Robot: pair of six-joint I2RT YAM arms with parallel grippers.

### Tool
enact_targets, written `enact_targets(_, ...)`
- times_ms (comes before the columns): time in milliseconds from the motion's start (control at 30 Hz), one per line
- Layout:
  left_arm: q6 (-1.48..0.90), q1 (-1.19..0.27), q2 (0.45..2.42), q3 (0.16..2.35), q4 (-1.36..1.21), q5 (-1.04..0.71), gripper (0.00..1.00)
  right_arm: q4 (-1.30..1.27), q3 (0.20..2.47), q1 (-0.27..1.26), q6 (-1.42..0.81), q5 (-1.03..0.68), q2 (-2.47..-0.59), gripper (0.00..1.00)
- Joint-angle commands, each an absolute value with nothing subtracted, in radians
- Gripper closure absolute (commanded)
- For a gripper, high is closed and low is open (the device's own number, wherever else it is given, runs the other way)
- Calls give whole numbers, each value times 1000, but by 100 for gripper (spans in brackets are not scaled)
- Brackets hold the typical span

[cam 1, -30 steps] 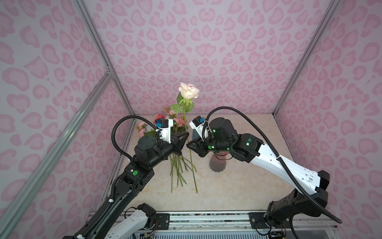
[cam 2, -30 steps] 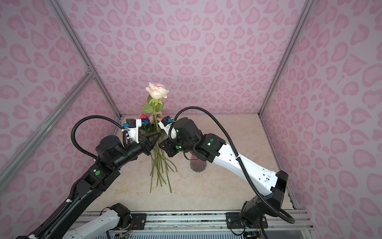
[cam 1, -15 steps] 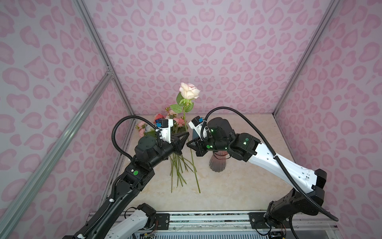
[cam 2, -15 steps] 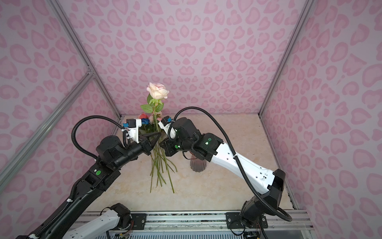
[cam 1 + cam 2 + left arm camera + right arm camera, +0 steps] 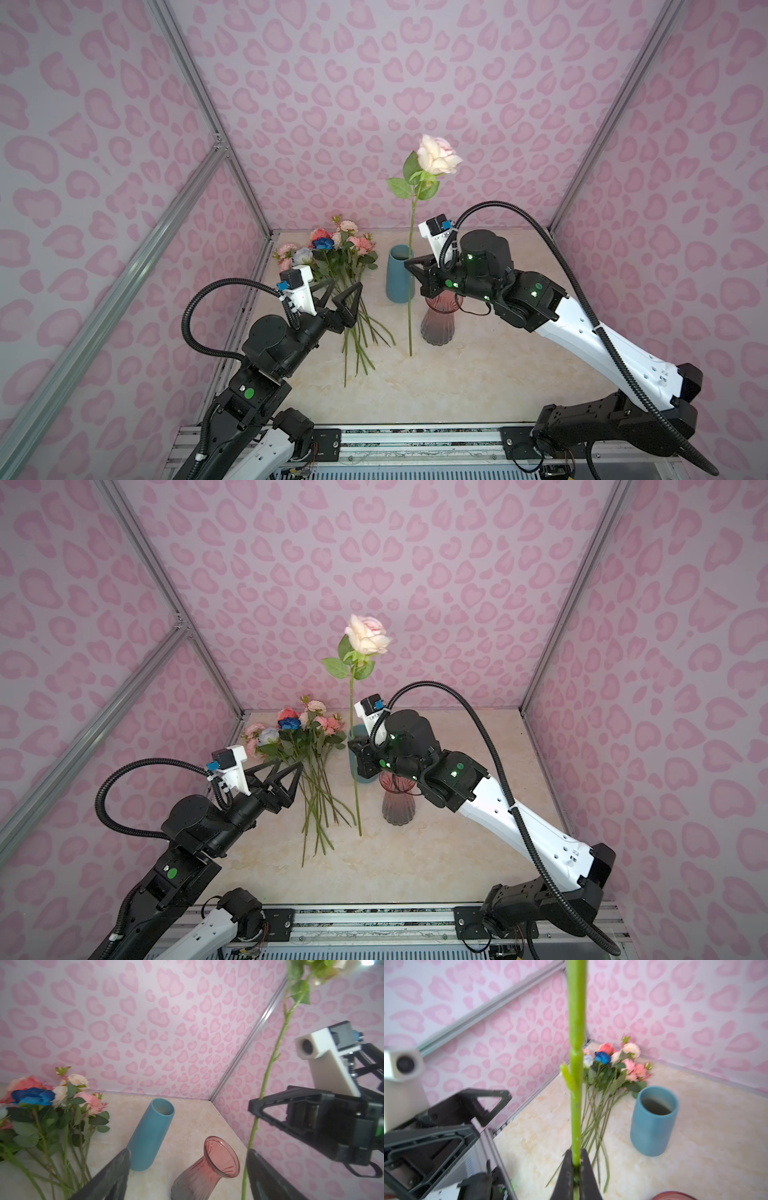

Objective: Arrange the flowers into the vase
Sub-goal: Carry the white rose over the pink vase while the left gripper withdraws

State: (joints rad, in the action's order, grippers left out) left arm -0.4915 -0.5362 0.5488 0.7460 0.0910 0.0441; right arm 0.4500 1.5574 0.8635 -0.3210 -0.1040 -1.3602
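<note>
My left claw [image 5: 343,291] has just sprung wide and backed off. The right claw [image 5: 576,1154] alone now pinches the cream rose [image 5: 438,154] mid-stem, upright, near the pink glass vase [image 5: 437,328] and blue vase [image 5: 397,276], in neither (handover done, I reckon). The other flowers [image 5: 332,253] lie bunched on the marble-look bench [image 5: 478,374]. Pink heart-print walls [image 5: 374,83].

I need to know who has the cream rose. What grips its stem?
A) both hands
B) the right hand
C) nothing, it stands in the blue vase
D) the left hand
B: the right hand is shut on the stem of the cream rose; the left hand is open, apart.
</note>
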Motion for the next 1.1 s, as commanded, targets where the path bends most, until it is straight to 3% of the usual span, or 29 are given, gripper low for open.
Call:
enact_targets(0, -564, -535, 476, 682, 140, 240, 8, 340, 1528, 795, -301, 17, -1305, 100)
enact_targets(200, -607, -535, 413, 641, 204, 289, 8, 228, 1435, 624, -305, 56, -1182, 100)
enact_targets(300, -621, -535, 419, 652, 216, 329, 2, 197, 1404, 552, -324, 33, -1157, 100)
enact_targets(667, -652, -535, 517, 676, 216, 288, 1, 132, 1270, 471, -316, 53, -1147, 100)
enact_targets(900, -638, -535, 528, 668, 222, 303, 1, 104, 1150, 493, -429, -49, -1147, 100)
enact_targets(1067, -637, -535, 551, 648, 221, 302, 1, 120, 1082, 593, -458, -20, -1159, 100)
